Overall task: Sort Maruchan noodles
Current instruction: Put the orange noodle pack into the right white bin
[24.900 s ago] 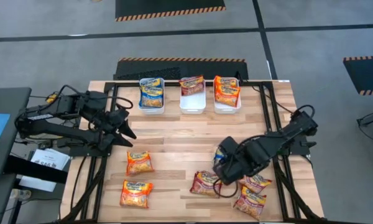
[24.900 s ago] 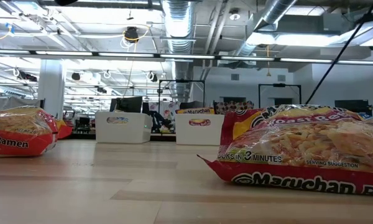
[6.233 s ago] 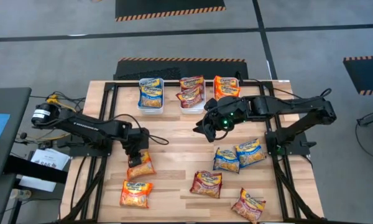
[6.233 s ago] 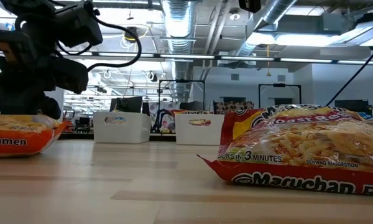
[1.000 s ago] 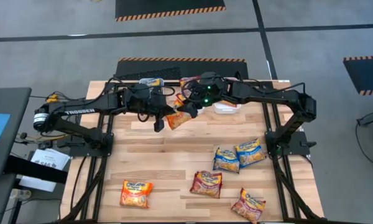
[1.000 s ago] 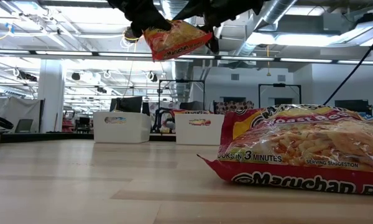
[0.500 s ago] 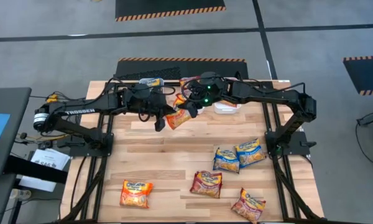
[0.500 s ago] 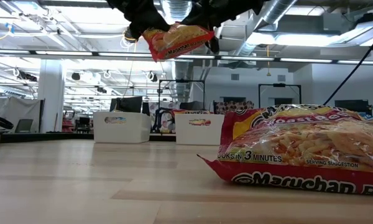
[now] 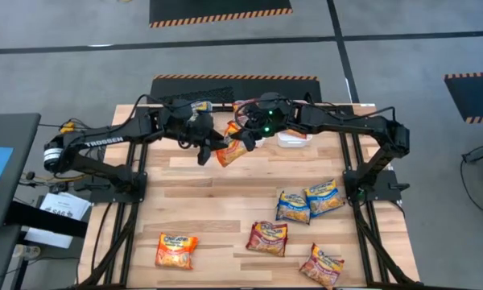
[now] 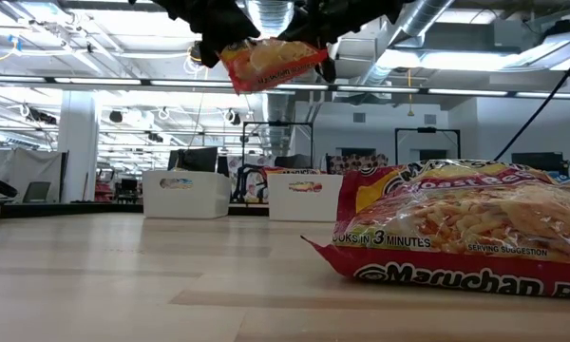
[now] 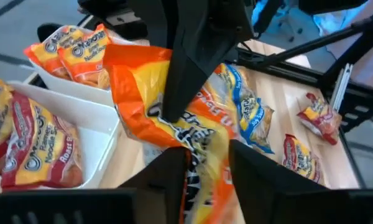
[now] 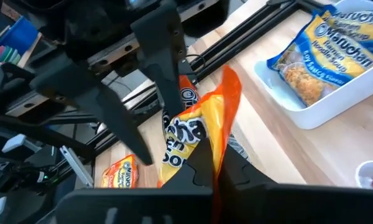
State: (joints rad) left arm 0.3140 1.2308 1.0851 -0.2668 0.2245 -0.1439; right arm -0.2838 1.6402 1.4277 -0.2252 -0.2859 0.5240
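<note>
left gripper (image 9: 207, 151), at 12 o'clock over the table's far edge: jaws spreading apart around one end of an orange packet (image 9: 229, 151), no firm pinch visible.
right gripper (image 9: 245, 142), just beside it at 12 o'clock: fingers pressing together on the other end of the same packet, which is hanging in the air between both arms, clear of the table (image 9: 225, 209).

stock, going left to right:
- orange packet on table (image 9: 176, 250), 7 o'clock: still waiting.
- three white bins (image 11: 96, 115), 12 o'clock, largely hidden under the arms: blue, maroon and orange packets already lying in them.
- maroon packet (image 9: 266, 238), 6 o'clock: waiting.
- two blue packets (image 9: 309, 200), 4 o'clock, touching: waiting.
- maroon packet at the near edge (image 9: 322, 266), 5 o'clock: waiting.

judgement: roughly halfway; one packet is being handed over, five are remaining loose.
</note>
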